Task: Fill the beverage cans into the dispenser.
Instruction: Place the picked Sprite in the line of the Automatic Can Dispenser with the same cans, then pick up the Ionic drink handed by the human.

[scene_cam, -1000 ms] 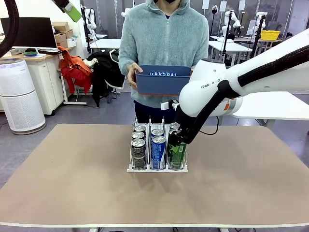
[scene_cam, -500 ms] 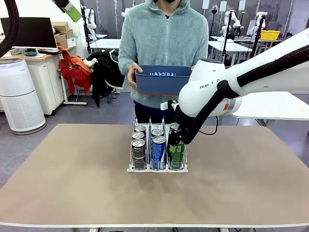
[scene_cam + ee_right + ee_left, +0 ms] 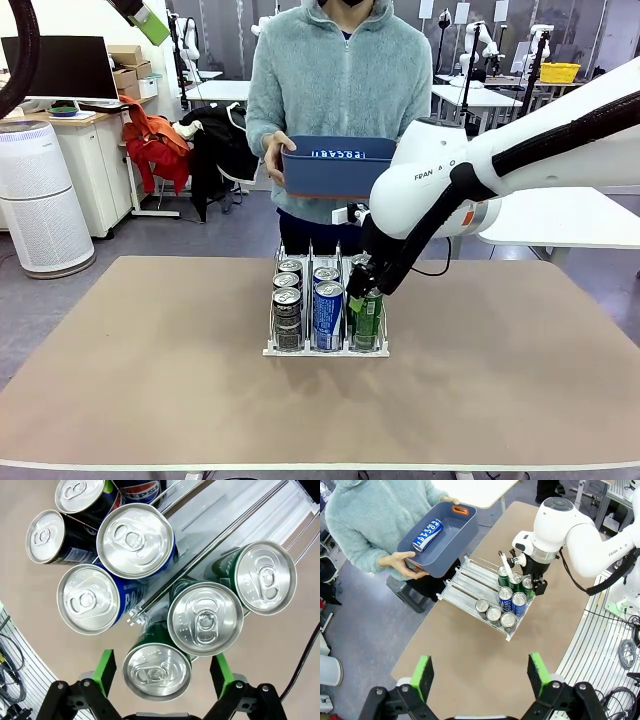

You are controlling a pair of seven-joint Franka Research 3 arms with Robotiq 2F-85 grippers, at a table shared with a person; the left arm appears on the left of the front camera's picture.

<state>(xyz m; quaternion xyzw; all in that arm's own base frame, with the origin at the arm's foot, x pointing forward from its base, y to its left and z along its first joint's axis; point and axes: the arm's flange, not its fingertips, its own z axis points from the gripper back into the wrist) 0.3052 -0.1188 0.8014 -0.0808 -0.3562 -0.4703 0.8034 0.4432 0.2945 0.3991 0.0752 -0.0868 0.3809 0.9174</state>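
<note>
**Right gripper released over the green lane, 8 cans in the rack**

From my remote station I see the right gripper [image 3: 161,662] with its jaws spread wide on either side of the front green can [image 3: 157,666]. A gap shows between each green pad and the can wall, so I read it as released, not grasping. That can stands upright at the front end of the dispenser [image 3: 470,576], in the lane on the robot's right. 2 more green cans [image 3: 205,618] stand close behind it in the same lane. The middle lane holds 2 blue cans [image 3: 328,315], and the lane on the robot's left holds 3 dark cans [image 3: 287,318]. All of them are upright with their silver tops up. The back half of the lanes is bare white rail. The dispenser sits on the table [image 3: 150,380] around its middle, front lip toward the robot.

The left gripper [image 3: 480,669] hangs high above the table, well apart from the rack. Its jaws are wide apart with nothing between them.

Across the table a person [image 3: 340,80] holds a dark blue tub [image 3: 330,175] in both hands, just behind the dispenser. 1 lettered blue can [image 3: 427,535] lies on its side in the tub.
</note>
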